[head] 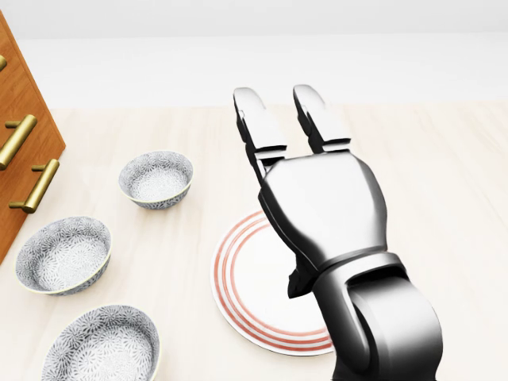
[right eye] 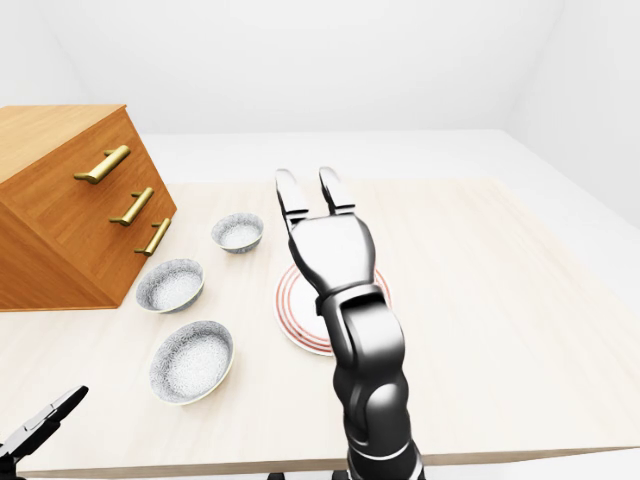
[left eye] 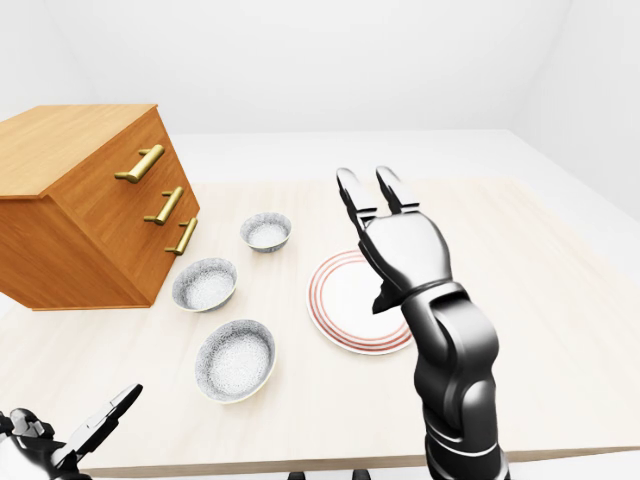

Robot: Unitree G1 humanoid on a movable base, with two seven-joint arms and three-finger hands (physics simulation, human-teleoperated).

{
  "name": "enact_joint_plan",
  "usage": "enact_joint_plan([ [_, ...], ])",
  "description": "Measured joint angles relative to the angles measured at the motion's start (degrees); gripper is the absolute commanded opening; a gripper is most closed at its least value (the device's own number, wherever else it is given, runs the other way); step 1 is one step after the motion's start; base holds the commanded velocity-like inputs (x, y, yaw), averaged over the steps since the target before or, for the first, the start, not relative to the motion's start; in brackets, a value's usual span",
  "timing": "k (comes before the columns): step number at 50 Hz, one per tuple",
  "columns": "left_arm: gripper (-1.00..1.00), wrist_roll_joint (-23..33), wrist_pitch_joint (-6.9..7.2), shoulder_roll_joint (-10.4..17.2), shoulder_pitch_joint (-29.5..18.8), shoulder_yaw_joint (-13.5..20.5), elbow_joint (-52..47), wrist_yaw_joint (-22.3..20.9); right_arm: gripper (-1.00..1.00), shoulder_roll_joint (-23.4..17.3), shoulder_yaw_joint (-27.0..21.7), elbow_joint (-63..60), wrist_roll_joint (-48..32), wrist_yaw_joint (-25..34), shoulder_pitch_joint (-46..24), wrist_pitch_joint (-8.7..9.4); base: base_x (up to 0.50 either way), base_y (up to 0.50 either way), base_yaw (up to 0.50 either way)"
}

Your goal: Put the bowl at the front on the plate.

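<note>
Three grey patterned bowls stand in a row left of the plate: the lowest bowl (head: 101, 345) at the head view's bottom left, a middle bowl (head: 63, 254), and an upper bowl (head: 156, 178). The white plate (head: 246, 278) with red rings lies empty on the table. My right hand (head: 284, 151) is raised above the plate, open, back toward the camera, holding nothing, and it hides the plate's right part. My left hand (left eye: 95, 430) hangs low at the left-eye view's bottom left, open and empty, above the table's near left corner.
A wooden drawer cabinet (left eye: 90, 200) with brass handles stands on the table's left side, close to the bowls. The light wood table (left eye: 540, 300) stretches wide to the right of the plate.
</note>
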Motion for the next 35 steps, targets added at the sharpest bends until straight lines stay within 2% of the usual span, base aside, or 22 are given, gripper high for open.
enact_joint_plan([
  [6, 1.0, 0.2, -0.16, 0.0, -0.1, -0.1, 0.2, 0.1, 1.0, 2.8, -0.5, -2.0, -10.9, 0.0, -0.7, 0.0, 0.0, 0.0, 0.0],
  [13, 1.0, 0.3, -0.04, 0.0, -0.1, -0.1, 0.0, 0.2, 1.0, 4.0, 0.0, -3.5, -17.8, 0.0, 1.3, 0.0, 0.0, 0.0, 0.0],
  [26, 1.0, 0.3, -0.06, -0.1, 0.0, 0.0, -0.3, 0.0, 1.0, 4.3, 4.9, -3.1, -23.6, 0.0, 8.1, 0.0, 0.0, 0.0, 0.0],
  [35, 1.0, 0.2, 0.26, -0.2, 0.0, 0.2, -0.6, -0.1, 1.0, 3.5, 8.9, -0.9, -25.1, 0.0, 9.0, 0.0, 0.0, 0.0, 0.0],
])
